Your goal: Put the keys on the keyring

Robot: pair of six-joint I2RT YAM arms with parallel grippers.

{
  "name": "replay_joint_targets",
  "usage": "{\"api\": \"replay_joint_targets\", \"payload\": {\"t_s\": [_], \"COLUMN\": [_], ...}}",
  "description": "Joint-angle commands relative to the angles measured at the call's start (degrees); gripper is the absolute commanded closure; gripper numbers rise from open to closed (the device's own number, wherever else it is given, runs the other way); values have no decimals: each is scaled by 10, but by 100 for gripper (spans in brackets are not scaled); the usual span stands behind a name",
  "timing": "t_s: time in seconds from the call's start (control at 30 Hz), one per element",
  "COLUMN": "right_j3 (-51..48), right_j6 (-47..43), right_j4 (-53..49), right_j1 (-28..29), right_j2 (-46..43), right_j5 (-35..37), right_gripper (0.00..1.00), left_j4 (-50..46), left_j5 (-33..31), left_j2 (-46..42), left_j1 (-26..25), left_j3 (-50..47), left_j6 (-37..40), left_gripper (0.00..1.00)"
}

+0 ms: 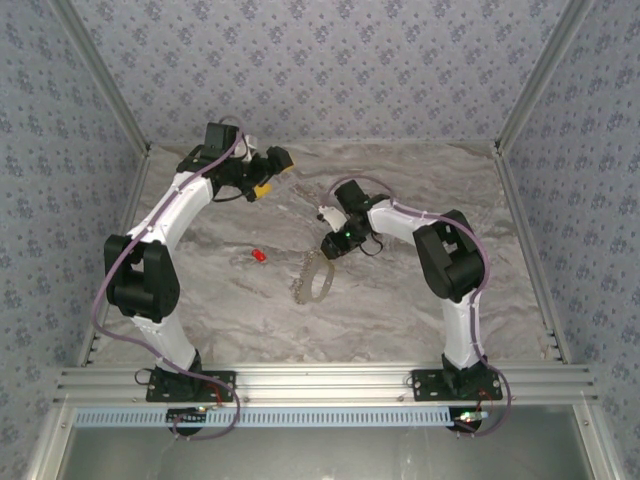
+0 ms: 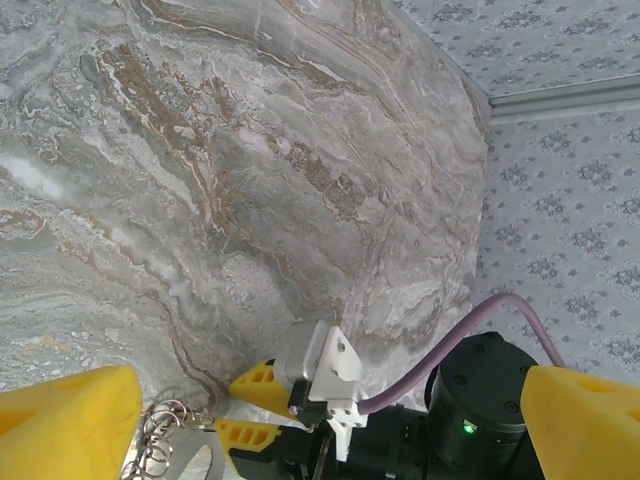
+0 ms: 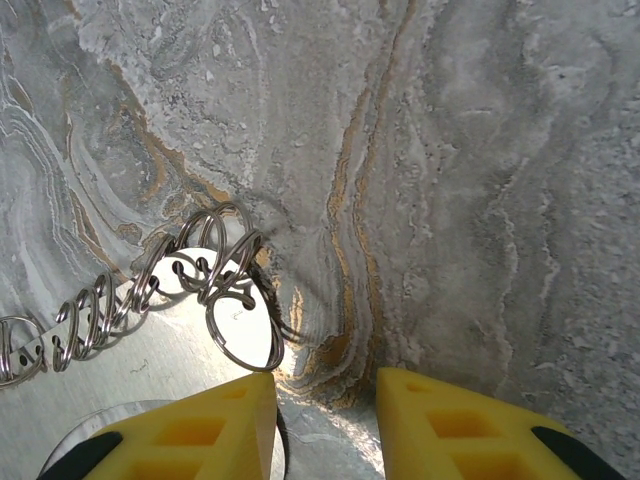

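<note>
The keyring (image 1: 312,278) lies mid-table (image 1: 420,180), its linked rings just beside the right gripper (image 3: 325,385), whose fingers stand slightly parted (nothing between them). The red key (image 1: 258,256) lies apart, further left. The left gripper (image 1: 275,172) hangs spread wide near the back.

Tabletop (image 1: 230,310): grey marble-effect surface with white and tan veining, matt. Back wall (image 1: 330,70), left wall (image 1: 50,200), right wall (image 1: 590,200): pale blue-grey wallpaper, small repeating floral motif. Corner posts (image 1: 100,70): slim silver metal, rising at the rear corners. Near edge: ribbed aluminium rail (image 1: 320,380) spanning the table's width. Light: soft and diffuse, shadows faint
</note>
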Motion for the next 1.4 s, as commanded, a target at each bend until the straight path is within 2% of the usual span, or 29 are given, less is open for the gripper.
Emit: {"api": "replay_joint_targets", "payload": {"t_s": [0.0,0.4,1.37], "right_j3": [7,-16,39], "right_j6": [-1,14,-5], "right_j4": [-4,14,-10], "right_j1": [-1,0,19], "right_j2": [-1,-50,25], "right_j5": [-11,-12,-36], "right_gripper": [66,66,66], "left_j4": [-12,-11,-20], "left_j5": [3,5,6], "left_j2": [-19,-14,-9], "left_j1": [5,5,9], "left_j3": [20,25,35], "left_j6": [13,14,17], "left_gripper": [2,2,2]}}
